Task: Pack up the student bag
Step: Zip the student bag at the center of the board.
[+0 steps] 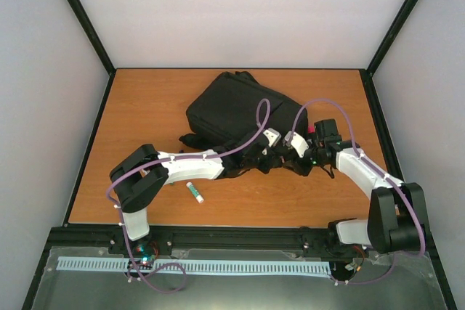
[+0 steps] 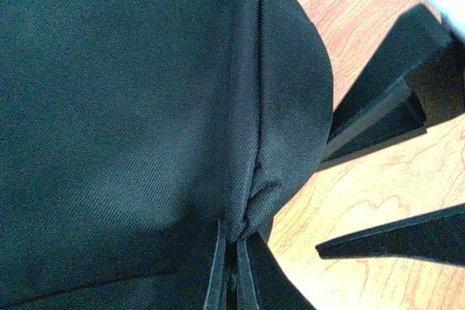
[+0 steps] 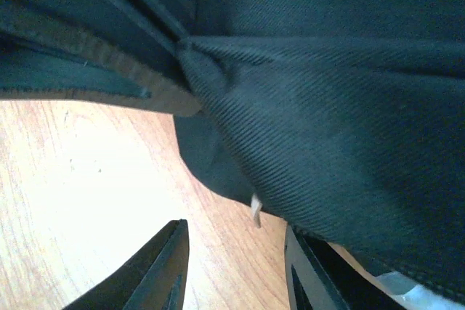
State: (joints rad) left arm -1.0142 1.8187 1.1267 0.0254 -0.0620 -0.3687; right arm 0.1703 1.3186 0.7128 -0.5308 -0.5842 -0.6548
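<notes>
The student bag (image 1: 231, 109) is a large black fabric backpack lying at the back middle of the wooden table (image 1: 145, 107). Both arms reach to its near edge. In the left wrist view the bag's black cloth (image 2: 131, 107) fills most of the frame. My left gripper (image 2: 234, 246) is shut on a bunched fold of it at the bottom. In the right wrist view my right gripper (image 3: 236, 255) stands open just above the bare table, with nothing between its fingers (image 3: 163, 270). The bag's edge (image 3: 327, 128), with a small white tag (image 3: 256, 210), hangs just beyond the fingertips.
A small green stick with a white cap (image 1: 195, 192) lies on the table near the left arm's forearm. Black straps (image 3: 87, 63) of the bag trail at its near side. Grey walls close the table in at the back and both sides.
</notes>
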